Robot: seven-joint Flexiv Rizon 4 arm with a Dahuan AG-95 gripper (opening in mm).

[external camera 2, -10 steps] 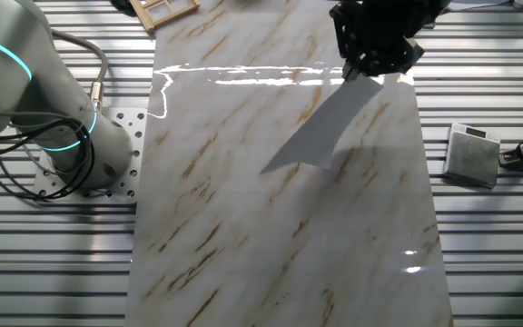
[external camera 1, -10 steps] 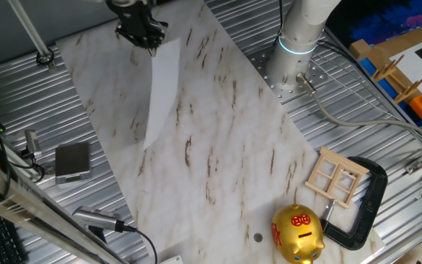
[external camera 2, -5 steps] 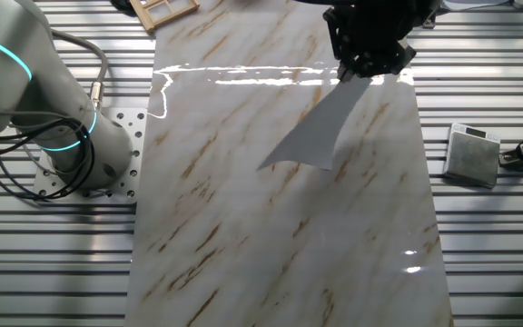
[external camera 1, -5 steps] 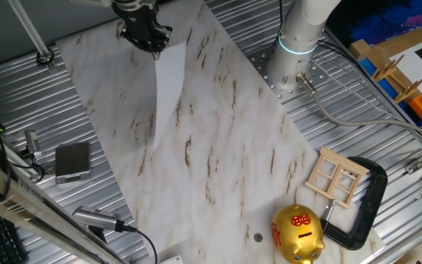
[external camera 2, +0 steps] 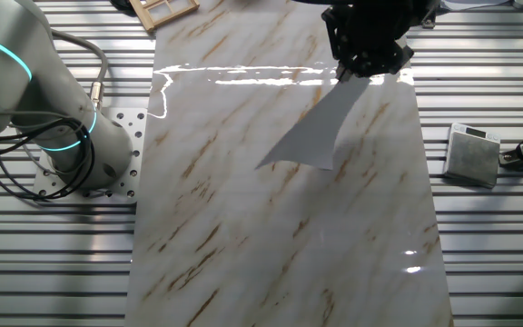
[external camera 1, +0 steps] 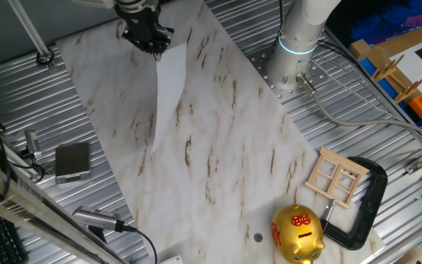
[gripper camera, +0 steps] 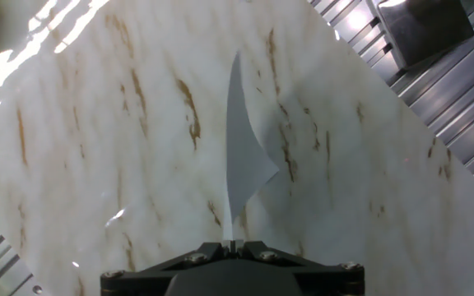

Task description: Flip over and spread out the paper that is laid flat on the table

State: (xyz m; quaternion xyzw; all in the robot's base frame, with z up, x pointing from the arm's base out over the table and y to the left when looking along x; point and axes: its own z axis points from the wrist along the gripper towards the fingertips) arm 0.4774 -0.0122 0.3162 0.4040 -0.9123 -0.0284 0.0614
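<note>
The paper is a plain white sheet hanging from my gripper above the marble table. My black gripper is shut on the sheet's top edge near the table's far end. In the other fixed view the paper hangs slantwise below the gripper, its lower edge close to or touching the table. In the hand view the paper is seen almost edge-on, curling to the right, running up from my gripper.
A small grey square pad lies on the ribbed metal left of the table. A gold piggy bank, a small wooden frame and a black clamp sit at the near right. The arm's base stands at the table's right side.
My gripper has moved slightly to the right with the paper, and the hanging sheet has swung with it. In the last half second it barely moved.
</note>
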